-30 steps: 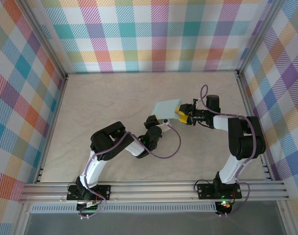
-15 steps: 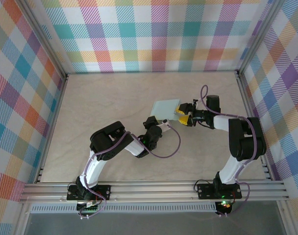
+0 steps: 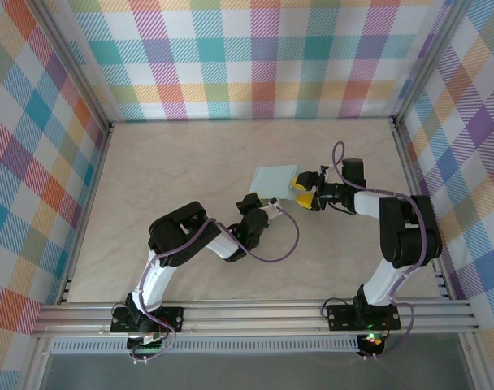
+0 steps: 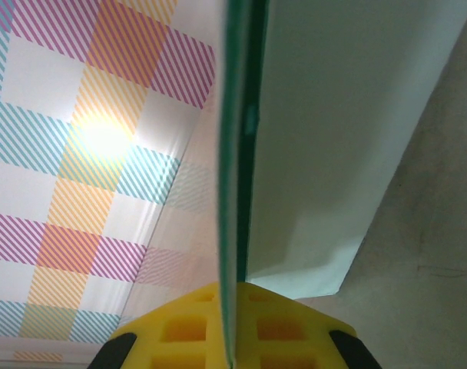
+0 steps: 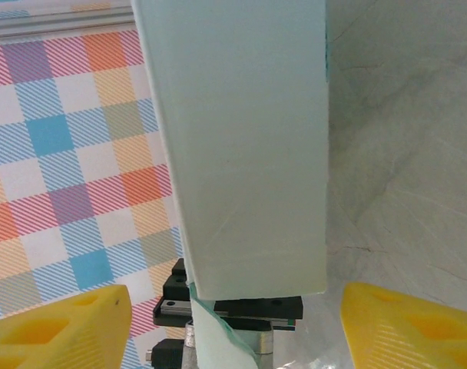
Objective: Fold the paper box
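That small flat pale mint-green card box point(image 3: 275, 179) is up on edge near mid-worktop point(image 3: 166, 162), one edge pinched in the left gripper point(image 4: 232, 307) fingers. The right gripper point(image 5: 235, 307) fingers are spread wide either side, not touching it. So a single thin pinch carries it, and I'd worry it pivots or slips out.

Seemingly one paper box point(image 3: 276, 178); two arms point(image 3: 190, 240) point(image 3: 401, 231)
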Controlling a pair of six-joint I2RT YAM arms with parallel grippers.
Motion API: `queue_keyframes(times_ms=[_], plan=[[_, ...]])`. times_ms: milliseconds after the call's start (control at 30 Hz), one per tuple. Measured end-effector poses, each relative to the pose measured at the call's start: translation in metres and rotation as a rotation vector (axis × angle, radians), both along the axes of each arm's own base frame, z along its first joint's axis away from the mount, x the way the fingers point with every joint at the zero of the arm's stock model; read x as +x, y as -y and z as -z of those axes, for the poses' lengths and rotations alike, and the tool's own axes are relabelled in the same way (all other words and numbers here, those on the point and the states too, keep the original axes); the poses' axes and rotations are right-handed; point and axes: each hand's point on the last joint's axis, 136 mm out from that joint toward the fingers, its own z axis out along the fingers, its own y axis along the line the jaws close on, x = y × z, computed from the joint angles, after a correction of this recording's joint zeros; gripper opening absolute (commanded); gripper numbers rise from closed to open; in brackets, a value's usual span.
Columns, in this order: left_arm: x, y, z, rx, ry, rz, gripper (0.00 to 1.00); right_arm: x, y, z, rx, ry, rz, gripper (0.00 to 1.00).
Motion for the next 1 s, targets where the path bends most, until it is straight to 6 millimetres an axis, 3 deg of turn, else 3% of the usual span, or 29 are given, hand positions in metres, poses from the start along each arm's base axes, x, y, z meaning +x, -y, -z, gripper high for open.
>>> queue_keyframes(times_ms=[167,433,600,767,1000], plan=[[0.000,0.000,0.000,-0.001,0.000,0.000,0.00,0.004,0.003,0.002,-0.047,0.005,0.002,0.80],[0.000,0.000,-0.001,-0.005,0.000,-0.001,0.00,0.023,-0.002,-0.004,-0.085,0.044,-0.011,0.77],[0.000,0.000,-0.005,-0.011,0.005,0.000,0.00,0.034,-0.013,0.006,-0.122,0.029,-0.033,0.67],[0.000,0.000,-0.005,-0.011,0.005,-0.001,0.00,0.034,-0.019,0.017,-0.146,0.003,-0.046,0.47],[-0.002,-0.001,-0.005,-0.015,0.009,0.003,0.35,0.033,-0.019,0.017,-0.145,-0.005,-0.047,0.38]])
